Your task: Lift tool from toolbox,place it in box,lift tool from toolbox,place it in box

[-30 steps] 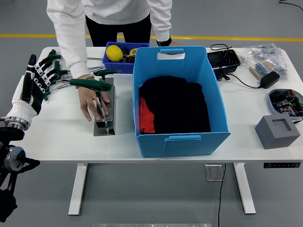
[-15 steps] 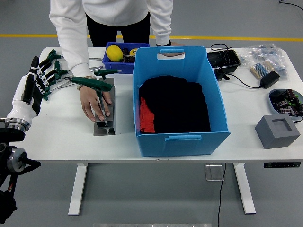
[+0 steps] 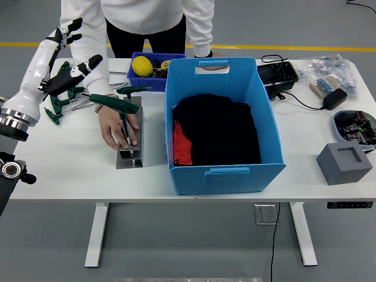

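**Left hand hanging spread above the far-left tools while a person steadies the tool stand**

The robot's left hand (image 3: 66, 51) is hanging above the far-left part of the white surface (image 3: 64, 164), its fingers (image 3: 88, 63) spread wide and gripping nothing. Below it, several green-handled T-handle wrenches (image 3: 60, 106) are lying loose on the surface. The right hand is not showing anywhere.

A grey metal tool stand (image 3: 130, 154) is sitting just left of the big blue box (image 3: 222, 170). One green T-handle wrench (image 3: 115, 103) is standing upright in the stand, its handle lying crosswise above it, and a second green T-handle wrench (image 3: 133, 90) is showing just behind it. The person's hand (image 3: 117, 126) is lying flat against the stand, palm down, pressing beside the upright shaft.

The blue box is holding black and red cloth (image 3: 214, 132). Behind the stand, a small dark-blue bin (image 3: 134, 78) is carrying a yellow ball-like thing (image 3: 141, 66).
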Controlling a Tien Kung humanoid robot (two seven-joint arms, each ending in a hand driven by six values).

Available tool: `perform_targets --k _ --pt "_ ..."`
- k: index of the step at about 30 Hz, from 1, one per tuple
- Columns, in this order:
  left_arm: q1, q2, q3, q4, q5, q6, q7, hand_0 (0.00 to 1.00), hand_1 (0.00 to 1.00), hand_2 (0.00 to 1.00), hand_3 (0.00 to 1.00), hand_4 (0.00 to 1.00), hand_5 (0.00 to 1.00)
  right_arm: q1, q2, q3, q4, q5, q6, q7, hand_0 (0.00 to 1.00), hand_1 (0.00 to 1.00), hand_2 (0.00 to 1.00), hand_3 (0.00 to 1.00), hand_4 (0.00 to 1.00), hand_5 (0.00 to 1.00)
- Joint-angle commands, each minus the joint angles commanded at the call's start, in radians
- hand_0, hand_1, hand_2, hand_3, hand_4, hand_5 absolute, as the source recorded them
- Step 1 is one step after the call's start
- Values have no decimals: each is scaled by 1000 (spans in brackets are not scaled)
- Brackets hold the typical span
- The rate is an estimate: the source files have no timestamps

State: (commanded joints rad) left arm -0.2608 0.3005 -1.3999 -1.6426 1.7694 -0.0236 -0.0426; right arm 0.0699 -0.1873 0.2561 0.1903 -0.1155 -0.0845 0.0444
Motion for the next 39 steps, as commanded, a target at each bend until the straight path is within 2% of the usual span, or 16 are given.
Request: perform_targets --k 2,3,5,10,12,14,15,16,20,21,26,27,32,33,38,39 --pt "-11 20 28 -24 91 -40 14 954 977 998 998 998 563 0 0 1 0 0 0 0 675 646 716 580 786 730" --pt "-15 28 41 -33 130 -53 17 965 987 998 998 998 507 -1 0 1 0 0 0 0 675 646 716 579 786 731" --pt "-26 41 65 -42 215 -75 19 965 987 998 998 998 507 -1 0 1 0 2 0 0 675 646 716 579 786 731" --pt "-84 88 142 -14 429 -121 29 950 967 985 998 998 480 0 -1 -1 0 3 0 0 675 646 716 579 785 731" --pt "-97 99 160 -4 485 -130 34 950 967 985 998 998 480 0 -1 -1 0 4 0 0 675 646 716 579 785 731" --pt "-114 108 180 12 497 -148 48 950 967 985 998 998 480 0 0 -2 -1 6 0 0 675 646 716 579 785 731" --pt "-120 110 187 18 500 -159 58 925 914 939 962 998 469 0 0 -3 -1 5 0 0 675 646 716 579 784 731" --pt "-124 112 191 21 500 -167 65 925 914 939 962 998 469 0 0 -3 -1 5 0 0 675 646 716 579 784 731" --pt "-139 113 212 36 500 -211 122 925 914 939 962 998 469 -1 0 -4 -1 6 0 0 675 646 716 579 784 731" --pt "-142 112 220 37 500 -222 145 855 856 885 918 998 486 -1 0 -4 -1 7 1 0 676 646 716 579 782 731" --pt "-148 104 243 32 500 -262 234 855 856 885 918 998 486 -2 -1 -9 -1 9 1 1 676 646 716 579 782 731" --pt "-147 102 247 30 500 -264 244 748 734 773 843 998 519 -2 -1 -9 0 8 1 1 676 646 715 578 782 730" --pt "-147 100 276 22 500 -275 298 748 734 773 843 998 519 -4 -1 -11 0 11 0 1 676 646 715 578 782 730" --pt "-148 99 280 23 500 -275 307 636 617 640 750 998 537 -5 -1 -11 0 11 0 1 676 646 715 578 783 730" --pt "-154 96 300 28 500 -272 344 636 617 640 750 998 537 -6 -1 -13 -1 11 0 1 676 646 715 578 783 730" --pt "-155 96 302 28 500 -272 346 555 505 524 685 998 545 -6 -1 -14 -1 11 0 1 676 646 715 580 783 729"
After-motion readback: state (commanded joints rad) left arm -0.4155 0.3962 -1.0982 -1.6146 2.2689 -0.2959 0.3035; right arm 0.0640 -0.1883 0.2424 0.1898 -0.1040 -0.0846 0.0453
